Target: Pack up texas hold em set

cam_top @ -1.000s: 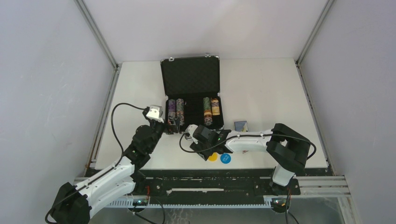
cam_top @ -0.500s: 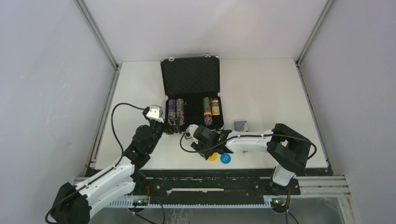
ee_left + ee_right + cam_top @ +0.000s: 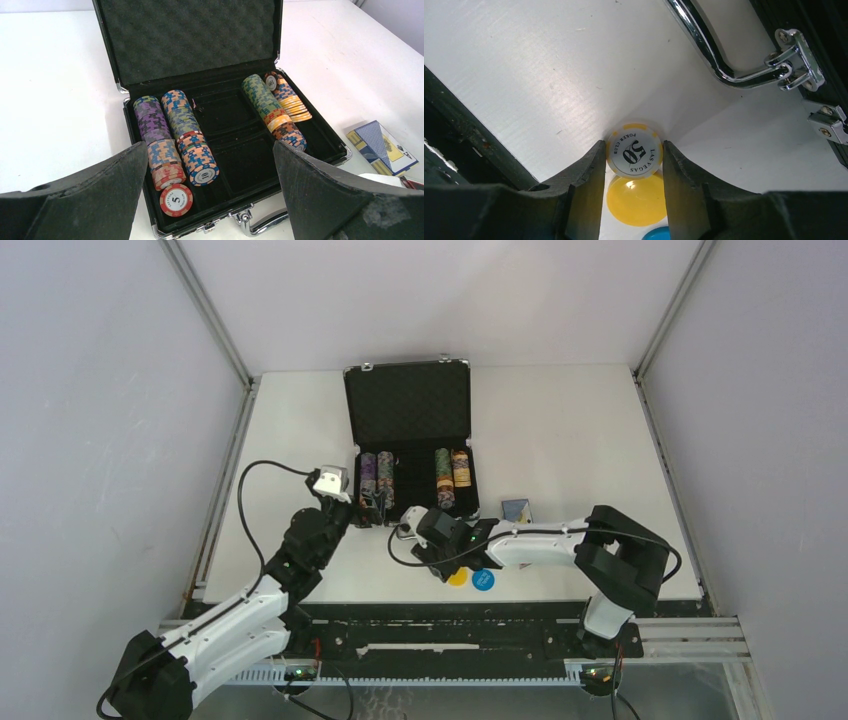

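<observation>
The black briefcase [image 3: 407, 405] lies open at mid-table, rows of poker chips [image 3: 376, 478] in its tray. From the left wrist I see the chip rows [image 3: 187, 125] and one red 5 chip [image 3: 176, 200] lying flat in the front left slot. My left gripper [image 3: 210, 200] hovers open over the case's front edge, holding nothing. In front of the case, my right gripper [image 3: 633, 148] is shut on a yellow-and-white 50 chip [image 3: 634, 152], which stands on the table. A yellow button [image 3: 636, 197] and a blue button [image 3: 656, 234] lie just to its right. The card deck [image 3: 516, 510] lies right of the case.
The case's metal handle [image 3: 714, 55] and latches are close ahead of my right fingers. The padded lid [image 3: 190, 40] stands upright at the back. The table's near edge runs just in front of the yellow button [image 3: 457, 577] and blue button [image 3: 483, 580].
My right jaws have narrowed onto the 50 chip, and the right arm has shifted very slightly. The left arm has not moved.
</observation>
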